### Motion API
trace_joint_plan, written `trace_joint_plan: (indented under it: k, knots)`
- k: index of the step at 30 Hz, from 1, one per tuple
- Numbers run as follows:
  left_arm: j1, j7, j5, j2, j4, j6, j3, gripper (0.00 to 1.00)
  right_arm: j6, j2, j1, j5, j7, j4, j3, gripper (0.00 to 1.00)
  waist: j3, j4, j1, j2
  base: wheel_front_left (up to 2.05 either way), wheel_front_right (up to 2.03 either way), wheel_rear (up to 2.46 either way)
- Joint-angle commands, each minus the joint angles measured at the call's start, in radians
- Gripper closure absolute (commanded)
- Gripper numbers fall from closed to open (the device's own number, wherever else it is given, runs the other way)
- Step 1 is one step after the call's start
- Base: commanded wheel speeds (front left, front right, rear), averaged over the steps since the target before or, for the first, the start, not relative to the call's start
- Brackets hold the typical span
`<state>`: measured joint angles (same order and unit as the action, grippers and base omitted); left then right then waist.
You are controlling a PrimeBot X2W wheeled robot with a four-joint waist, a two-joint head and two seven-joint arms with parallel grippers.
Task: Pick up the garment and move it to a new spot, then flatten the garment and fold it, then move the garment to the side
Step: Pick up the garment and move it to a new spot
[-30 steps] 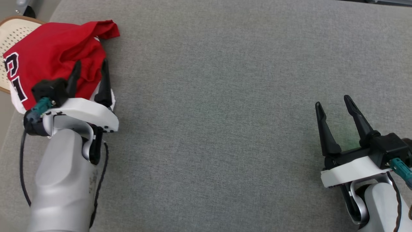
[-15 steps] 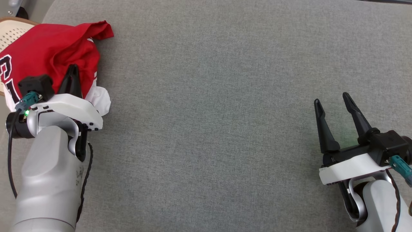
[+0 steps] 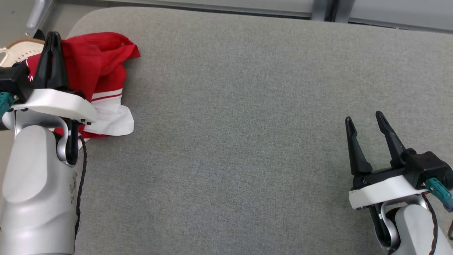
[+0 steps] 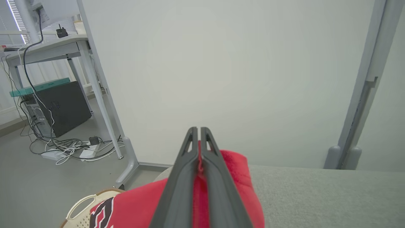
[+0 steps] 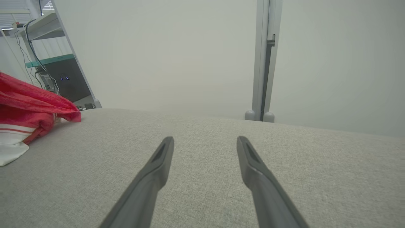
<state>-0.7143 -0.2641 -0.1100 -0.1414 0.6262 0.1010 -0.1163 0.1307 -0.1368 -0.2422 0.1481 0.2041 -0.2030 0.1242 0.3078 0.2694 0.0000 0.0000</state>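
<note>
The garment [image 3: 95, 63] is a red jersey with white trim and black lettering, bunched at the far left of the grey cushioned surface [image 3: 233, 117]. My left gripper [image 3: 53, 35] is shut on a fold of its red cloth and holds it lifted; the left wrist view shows the two fingers pressed together over the garment [image 4: 234, 177], with a thread of red between the tips of that gripper [image 4: 198, 130]. My right gripper [image 3: 364, 118] stands open above the surface at the lower right, holding nothing. The right wrist view shows the garment [image 5: 28, 104] far to the left of the spread right gripper [image 5: 205, 139].
A pale perforated basket [image 3: 14, 53] with a wooden rim sits beyond the surface's left edge, partly under the jersey. Behind the surface are a white wall, a grey post [image 5: 262, 60] and a desk with a computer and cables [image 4: 60, 107] on the floor.
My left gripper has closed on the jersey and raised it, pulling the red cloth up off the surface. The head camera has tilted up. My right gripper stays open in place.
</note>
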Motion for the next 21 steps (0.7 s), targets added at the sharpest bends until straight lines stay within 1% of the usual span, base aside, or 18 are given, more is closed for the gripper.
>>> trace_joint_plan:
  k: [1, 8, 12, 16, 21]
  knots:
    - [0.018, 0.0, 0.007, -0.002, -0.031, 0.004, -0.002, 1.0, 0.0, 0.003, 0.009, 0.007, 0.009, -0.003, -0.004, 0.0, -0.023, -0.003, 0.0, 0.0, 0.0, 0.0, 0.0]
    - [0.098, 0.0, 0.018, 0.008, -0.264, 0.02, 0.039, 1.0, 0.0, 0.035, 0.025, 0.018, 0.031, -0.03, -0.01, 0.0, -0.093, -0.033, 0.0, 0.0, 0.0, 0.0, 0.0]
    - [0.131, 0.0, 0.014, 0.017, -0.37, 0.025, 0.099, 1.0, 0.0, 0.051, 0.032, 0.027, 0.044, -0.047, -0.012, 0.0, -0.123, -0.066, 0.0, 0.0, 0.0, 0.0, 0.0]
    - [0.154, 0.043, 0.001, 0.032, -0.469, 0.029, 0.192, 1.0, 0.0, 0.064, 0.032, 0.031, 0.053, -0.061, -0.013, 0.0, -0.14, -0.112, 0.0, 0.0, 0.0, 0.0, 0.0]
    - [0.17, 0.113, -0.035, 0.059, -0.574, 0.03, 0.36, 1.0, 0.0, 0.072, 0.022, 0.035, 0.058, -0.067, -0.013, 0.0, -0.131, -0.192, 0.0, 0.0, 0.0, 0.0, 0.0]
